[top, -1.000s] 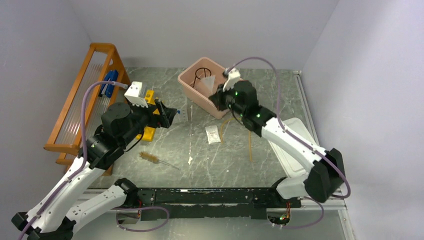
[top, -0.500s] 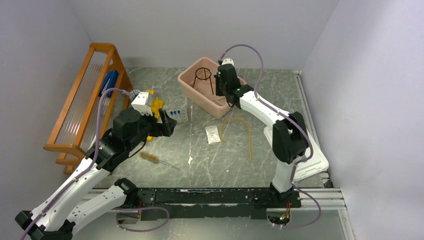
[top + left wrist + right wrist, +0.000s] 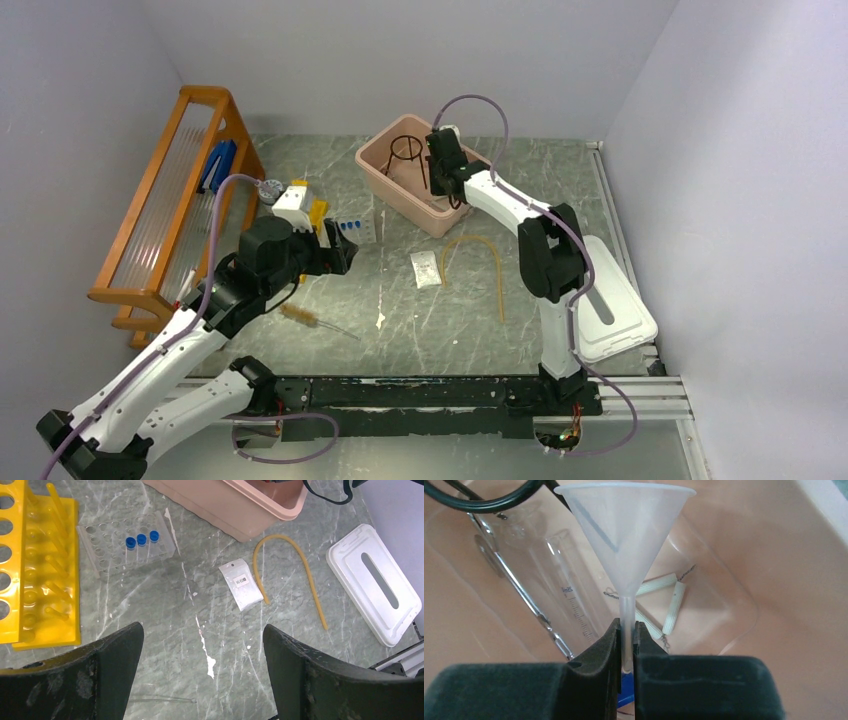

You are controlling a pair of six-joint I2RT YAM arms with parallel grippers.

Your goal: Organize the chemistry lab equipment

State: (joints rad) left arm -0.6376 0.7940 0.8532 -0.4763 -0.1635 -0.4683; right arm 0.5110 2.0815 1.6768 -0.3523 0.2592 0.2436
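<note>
The right arm is rising from its base at the near edge of the table (image 3: 430,330), bending at the elbow and stretching its forearm toward the back. The right gripper (image 3: 626,630) is reaching into the pink tub (image 3: 804,580). Its fingers are pinching the thin stem of a clear funnel (image 3: 624,535), nearly closed on it, with the funnel's wide mouth pointing away from the gripper. Past the funnel, metal tongs (image 3: 519,590), a marked glass cylinder (image 3: 574,605) and a white triangle (image 3: 669,600) are lying on the tub floor. The black ring of the tripod (image 3: 489,502) is crossing the upper corner of the wrist view.

The left arm is slanting up from the near left corner and leaning in toward the middle of the table. The left gripper (image 3: 201,630) is hovering above the bare surface with its fingers spread wide — nothing is sitting between them. Below and ahead of it, a yellow rack (image 3: 35,580) is lying at the left. A clear tray holding three blue-capped tubes (image 3: 140,541) is sitting just beside the rack. A small bag (image 3: 242,584) is resting near the curved tan tubing (image 3: 295,565), and a white lid (image 3: 372,582) is lying farther right. The brush (image 3: 300,316) is lying on the table near the left arm.
</note>
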